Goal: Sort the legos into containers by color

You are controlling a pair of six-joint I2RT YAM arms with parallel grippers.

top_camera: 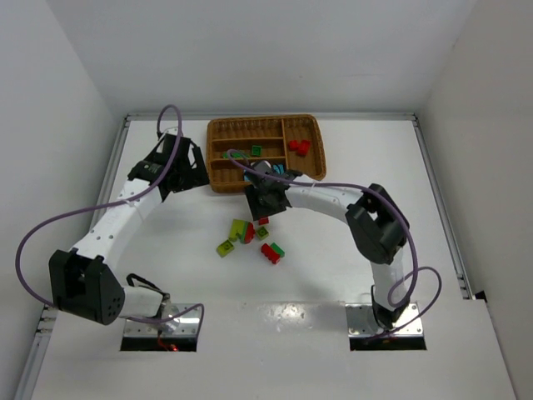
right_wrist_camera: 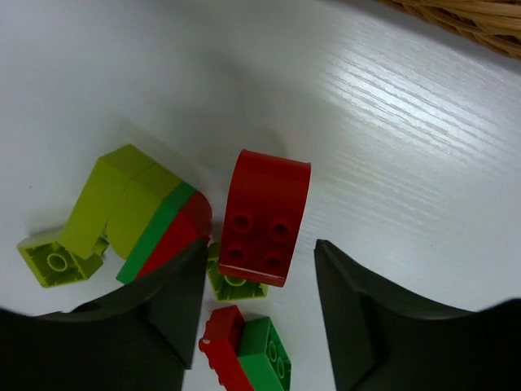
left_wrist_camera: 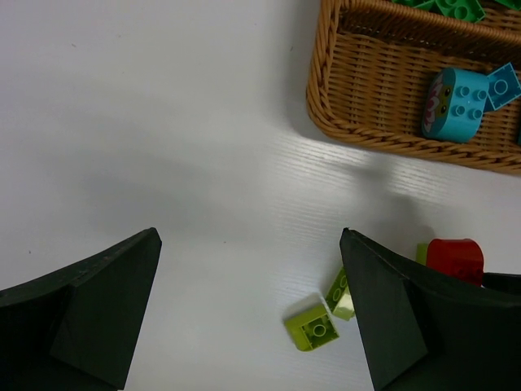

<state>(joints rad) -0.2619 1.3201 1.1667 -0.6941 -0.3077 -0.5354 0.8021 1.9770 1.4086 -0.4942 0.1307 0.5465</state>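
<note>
Tray (top_camera: 215, 167) sits far-centre on table (top_camera: 416, 208), partly filled: reds (top_camera: 300, 148) in the upright right slot, cyan piece (left_wrist_camera: 454, 104) in the nearest long slot. Left gripper (left_wrist_camera: 248, 236) hangs beside the tray's left end, jaws wide, empty, probably to stay out of the way. Right gripper (right_wrist_camera: 260, 248) is low over loose pile (top_camera: 250, 237) just near of the tray, fingers (right_wrist_camera: 163, 318) straddling red arched brick (right_wrist_camera: 264, 208); pinched or not, can't tell. Brick's long axis runs along the fingers, rounded end toward the tray, four-stud face to camera. Lime bricks (right_wrist_camera: 114, 195) just beside.
</note>
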